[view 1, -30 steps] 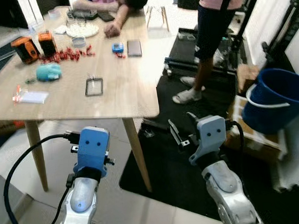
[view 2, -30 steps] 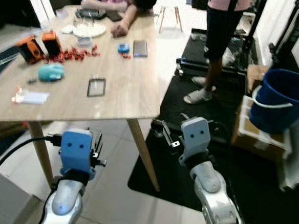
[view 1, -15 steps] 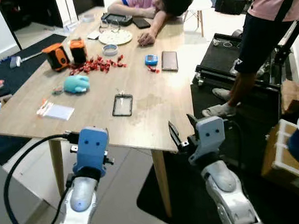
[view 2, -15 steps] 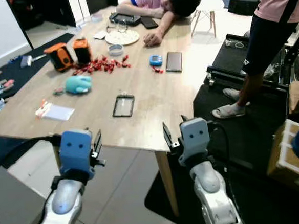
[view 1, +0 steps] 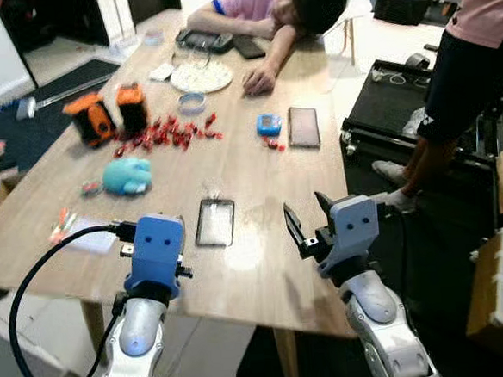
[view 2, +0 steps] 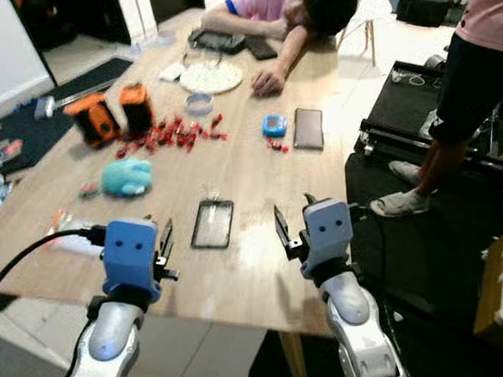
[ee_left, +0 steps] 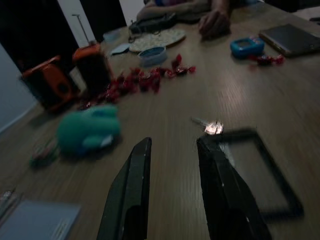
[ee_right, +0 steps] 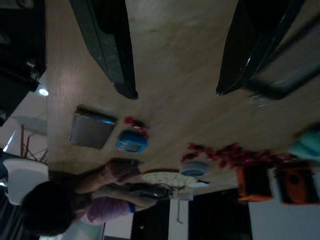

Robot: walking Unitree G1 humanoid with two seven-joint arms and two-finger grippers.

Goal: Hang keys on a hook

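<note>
A long wooden table fills the view; a person is slumped over its far end and a second person stands beside it on the robot's right. Scattered on the top are two orange devices, a teal plush toy, a dark phone, red sweets and a flat black frame. The keys are noted as a small bright metal glint on the wood, touching or just beside the far edge of the black frame; no hook is seen in any view. The left gripper is held over the near table edge, its fingers apart with nothing between them and pointed toward the keys. The right gripper hovers just right of the frame, fingers likewise spread and empty. The keys are judged light, stiff and slick, lying flat, so pinching off the bare wood may let them slide; a grip across the ring or the thickest part is judged best. The pickup is not yet begun.
</note>
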